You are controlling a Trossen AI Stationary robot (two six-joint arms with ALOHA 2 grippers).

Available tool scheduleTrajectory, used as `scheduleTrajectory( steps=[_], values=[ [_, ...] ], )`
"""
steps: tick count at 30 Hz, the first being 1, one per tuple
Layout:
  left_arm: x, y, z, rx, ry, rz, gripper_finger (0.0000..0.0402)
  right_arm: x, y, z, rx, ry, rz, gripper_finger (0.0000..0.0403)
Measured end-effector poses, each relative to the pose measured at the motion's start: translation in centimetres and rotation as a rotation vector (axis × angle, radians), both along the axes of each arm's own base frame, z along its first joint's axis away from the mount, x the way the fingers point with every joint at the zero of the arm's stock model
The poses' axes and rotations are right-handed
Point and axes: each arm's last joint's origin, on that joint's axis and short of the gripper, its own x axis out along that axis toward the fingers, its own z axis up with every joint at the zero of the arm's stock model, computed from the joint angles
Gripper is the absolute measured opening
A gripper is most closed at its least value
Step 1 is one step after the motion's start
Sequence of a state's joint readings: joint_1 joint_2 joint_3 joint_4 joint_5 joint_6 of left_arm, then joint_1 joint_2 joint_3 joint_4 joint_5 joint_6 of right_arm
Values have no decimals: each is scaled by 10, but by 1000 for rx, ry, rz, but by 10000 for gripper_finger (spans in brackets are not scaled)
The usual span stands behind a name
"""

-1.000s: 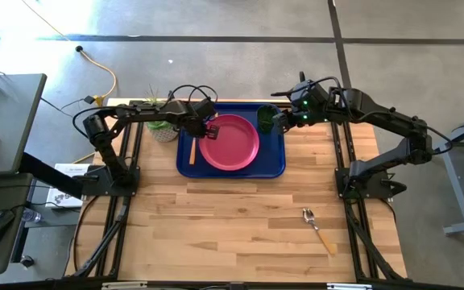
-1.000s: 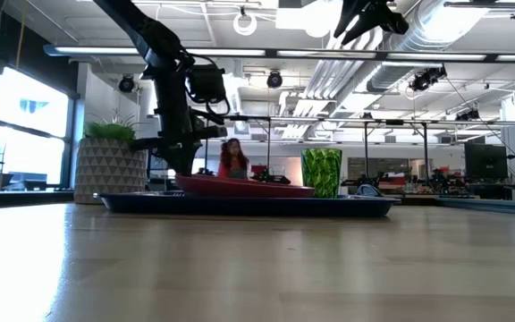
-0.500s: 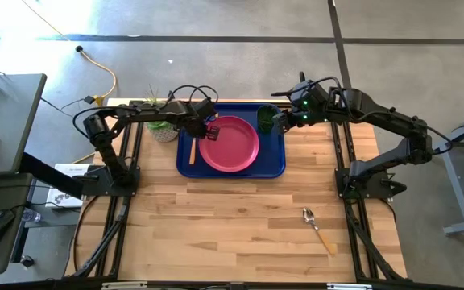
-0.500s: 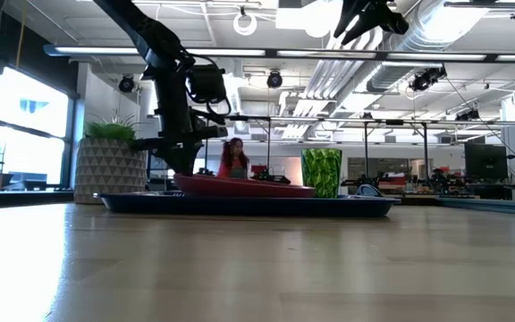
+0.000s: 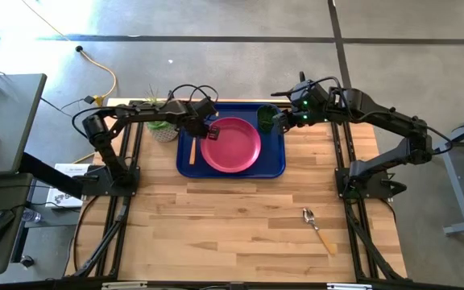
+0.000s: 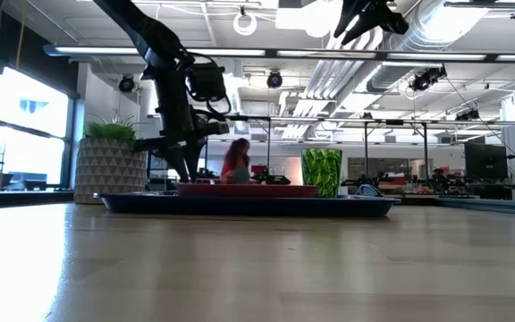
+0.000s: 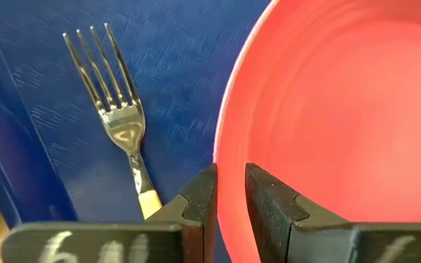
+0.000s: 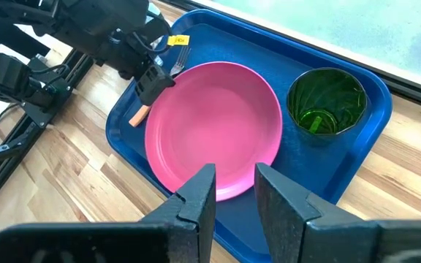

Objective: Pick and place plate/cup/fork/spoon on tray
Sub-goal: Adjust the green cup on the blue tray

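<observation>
1. Wooden table (image 5: 232, 217) carried the blue tray (image 5: 279, 167) with pink plate (image 5: 230, 145), cup (image 5: 266, 118) and fork (image 7: 119, 109) on it.
2. Left gripper (image 7: 229, 191) had just let go of the plate's rim; right gripper (image 8: 232, 191), fingers slightly apart, hung empty above the tray.
3. Spoon (image 5: 318, 229) lay well apart on the table: plate placement done; judged next, draw left gripper away, then fetch spoon.

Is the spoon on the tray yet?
No, the spoon lies on the bare wooden table, well apart from the blue tray.

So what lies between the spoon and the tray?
Nothing: in the high view only bare wooden table separates the spoon, lying near the table's front right, from the tray at the back.
</observation>
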State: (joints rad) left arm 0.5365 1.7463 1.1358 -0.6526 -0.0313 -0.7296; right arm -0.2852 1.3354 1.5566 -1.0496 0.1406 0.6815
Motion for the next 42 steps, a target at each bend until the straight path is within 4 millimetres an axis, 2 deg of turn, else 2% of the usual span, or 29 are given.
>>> scheduleTrajectory(
  steps=[9, 14, 24, 34, 42],
  values=[
    [-4, -3, 13, 12, -30, -53, 58, -1, -5, 0, -13, 1, -29, 87],
    [-10, -2, 28, 54, -61, -93, 58, -2, -11, 1, -15, -10, -55, 87],
    [-24, -14, 72, 144, -197, -301, 58, -11, -31, 1, -22, -8, -134, 87],
    [-47, -28, 117, 297, -310, -381, 58, -20, -59, 6, -103, -41, -176, 89],
    [-61, -36, 136, 366, -357, -407, 58, -22, -86, 10, -211, -66, -201, 149]
  ],
)
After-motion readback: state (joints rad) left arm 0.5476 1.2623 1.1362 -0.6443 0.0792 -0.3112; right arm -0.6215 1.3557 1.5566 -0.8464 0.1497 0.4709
